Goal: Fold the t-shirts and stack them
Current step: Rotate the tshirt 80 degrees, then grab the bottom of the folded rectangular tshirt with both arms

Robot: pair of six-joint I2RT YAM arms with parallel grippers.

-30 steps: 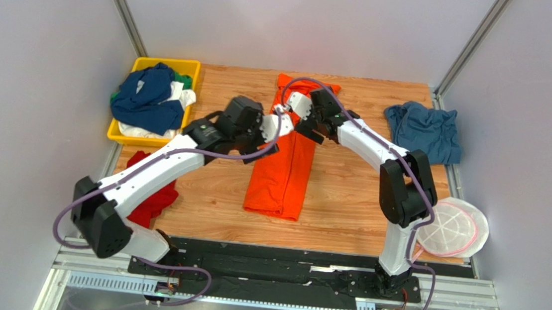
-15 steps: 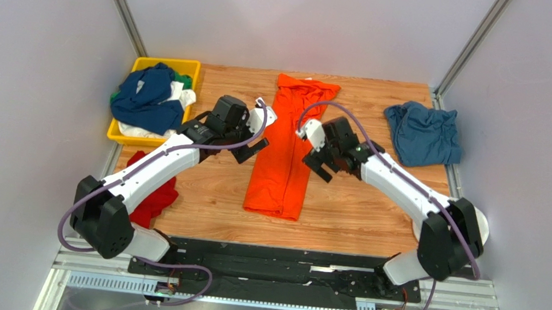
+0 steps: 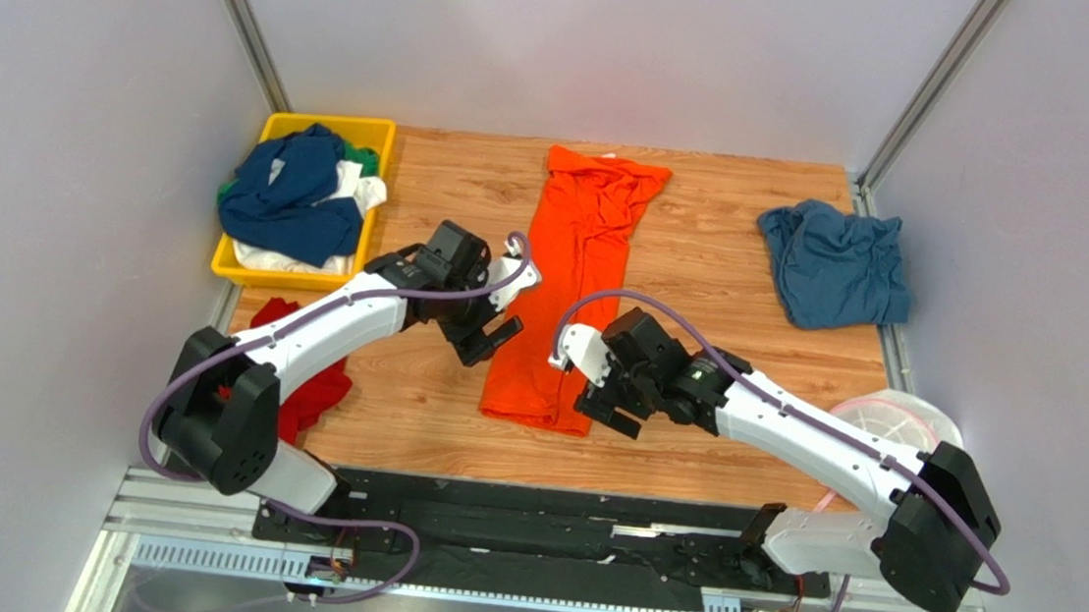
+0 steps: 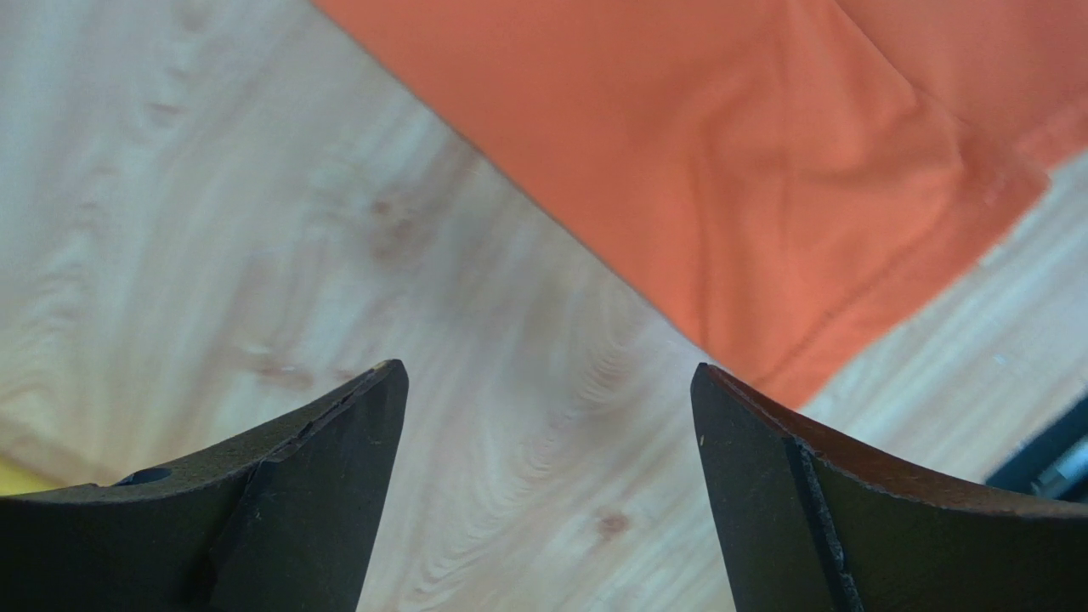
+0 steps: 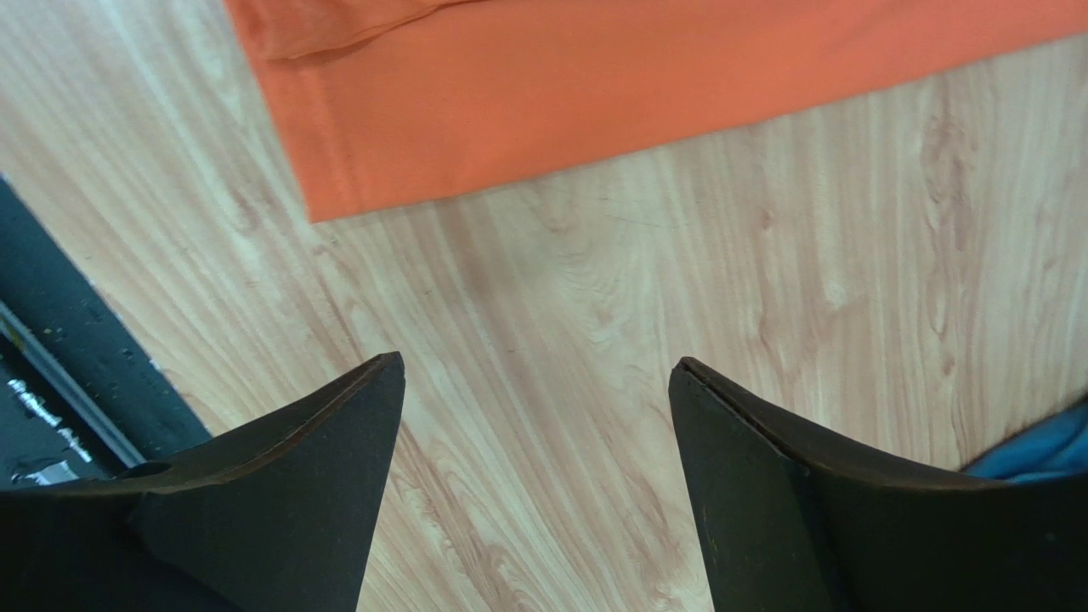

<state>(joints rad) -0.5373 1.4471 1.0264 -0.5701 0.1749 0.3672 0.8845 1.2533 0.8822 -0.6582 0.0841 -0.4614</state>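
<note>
Orange t-shirt lies on wooden table between grey walls; both jaws gape empty.

Table top: wood, visible grain, smooth low-sheen finish.
Orange t-shirt: cloth, matt, soft fine weave.
Tray: plastic, smooth, slightly glossy.
Left gripper: fingers black, matt, finely grained surface.

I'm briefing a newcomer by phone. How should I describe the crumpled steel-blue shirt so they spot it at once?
On the wooden table, look to the far right corner. The crumpled steel-blue t-shirt lies there alone on bare wood. Unlike the darker navy shirt heaped in the yellow plastic tray at far left, it is paler and sits in no tray.
</note>
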